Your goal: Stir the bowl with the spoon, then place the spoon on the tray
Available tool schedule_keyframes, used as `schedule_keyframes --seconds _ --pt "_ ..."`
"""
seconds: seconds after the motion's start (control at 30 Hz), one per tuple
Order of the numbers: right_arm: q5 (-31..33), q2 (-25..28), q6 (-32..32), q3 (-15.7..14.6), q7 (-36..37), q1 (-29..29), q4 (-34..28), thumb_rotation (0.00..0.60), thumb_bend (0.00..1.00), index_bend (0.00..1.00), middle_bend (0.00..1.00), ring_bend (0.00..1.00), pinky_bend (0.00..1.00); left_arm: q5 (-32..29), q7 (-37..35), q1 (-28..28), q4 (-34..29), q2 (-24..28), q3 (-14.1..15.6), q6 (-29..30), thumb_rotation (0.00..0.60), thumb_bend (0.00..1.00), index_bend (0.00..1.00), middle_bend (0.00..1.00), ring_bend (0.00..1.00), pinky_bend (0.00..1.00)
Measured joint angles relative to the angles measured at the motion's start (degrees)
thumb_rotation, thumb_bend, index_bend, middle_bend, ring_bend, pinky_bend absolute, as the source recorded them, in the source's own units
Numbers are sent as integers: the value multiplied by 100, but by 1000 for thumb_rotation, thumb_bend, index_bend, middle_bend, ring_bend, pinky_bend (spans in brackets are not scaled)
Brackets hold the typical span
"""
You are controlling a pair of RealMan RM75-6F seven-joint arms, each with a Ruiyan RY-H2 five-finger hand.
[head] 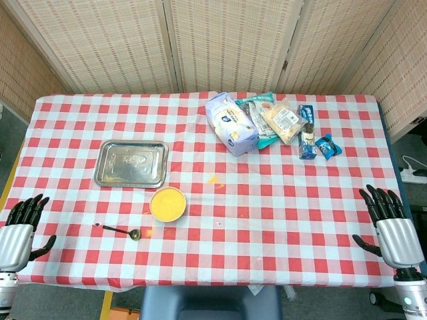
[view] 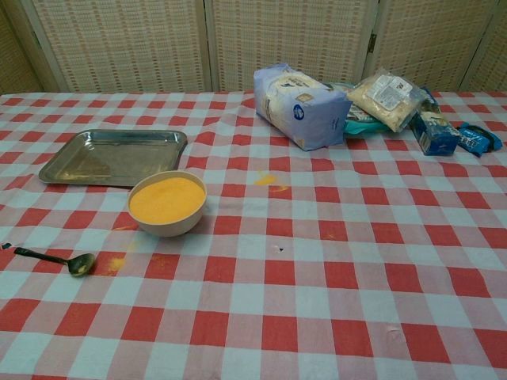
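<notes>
A small dark spoon (head: 120, 231) (view: 55, 260) lies flat on the checked cloth, its bowl end toward the right. Just beyond it stands a cream bowl (head: 167, 204) (view: 167, 203) filled with yellow powder. The empty metal tray (head: 131, 163) (view: 115, 157) sits behind the bowl on the left side. My left hand (head: 20, 227) hovers at the table's left front edge, fingers spread, holding nothing. My right hand (head: 392, 223) is at the right front edge, also spread and empty. Neither hand shows in the chest view.
A lilac bag (head: 230, 123) (view: 299, 105) and several snack packets (head: 283, 120) (view: 388, 96) lie at the back right. Blue wrappers (head: 317, 143) (view: 455, 134) lie beside them. Yellow powder is spilled on the cloth (head: 213, 179) (view: 267, 180) and next to the spoon. Woven screens stand behind.
</notes>
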Motion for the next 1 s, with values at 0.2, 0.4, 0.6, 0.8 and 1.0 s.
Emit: schedule_keyframes --seconds 0.2,0.4,0.6,0.8,1.0 --pt "-27 -45 -20 -3 -106 22 -21 600 60 0 0 0 0 522 -631 -126 108 1 180 -98 600 334 1 0 0 32" --pt "35 -78 -11 30 -125 20 -34 600 60 0 0 0 0 1071 -1094 -429 300 -65 465 -533 600 342 200 0 0 43" --pt "50 -80 -1 42 -119 13 -43 600 60 0 0 0 0 1055 -1384 -822 306 -159 584 -1292 600 352 289 0 0 33" --pt "68 -78 -107 17 -110 46 -41 600 60 0 0 0 0 882 -1581 -1299 329 -275 565 -2030 600 375 366 0 0 32" --pt "64 -48 -78 11 -60 29 -51 600 59 0 0 0 0 674 -1219 -1478 602 -640 497 -2258 600 382 400 0 0 31"
